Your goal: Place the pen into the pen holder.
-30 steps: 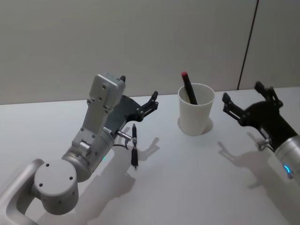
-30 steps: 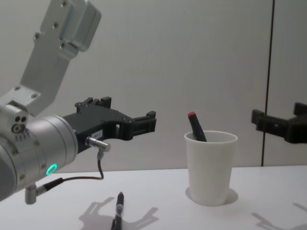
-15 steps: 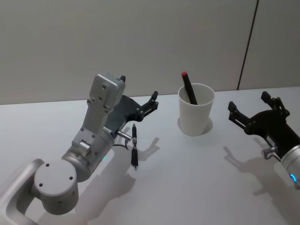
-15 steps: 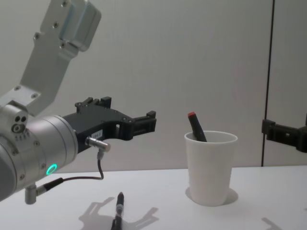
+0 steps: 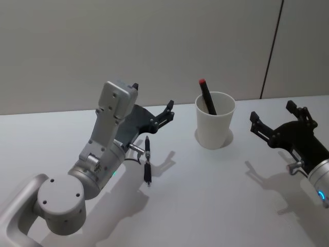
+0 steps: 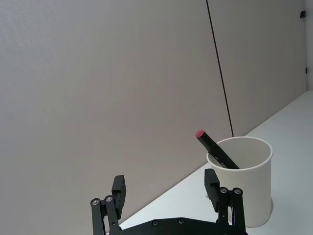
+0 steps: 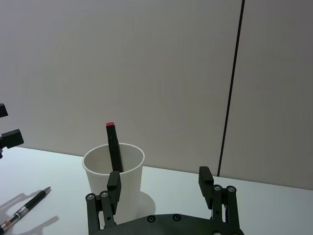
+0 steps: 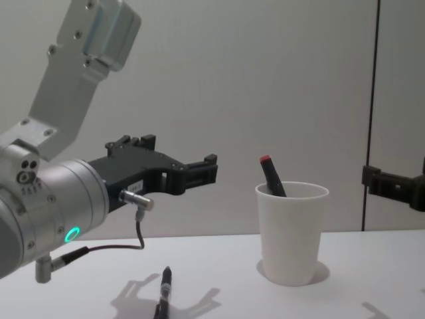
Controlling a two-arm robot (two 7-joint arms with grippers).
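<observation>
Where pen [image 5: 147,162] lies, pen holder [image 5: 214,126] stands apart

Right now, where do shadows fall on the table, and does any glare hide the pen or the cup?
Head view: soft shadows of the left gripper lie on the table just right of the loose pen; the right gripper casts its own nearer the robot. Chest view: the pen holder casts a faint shadow at its base. No glare hides either in these views.
</observation>
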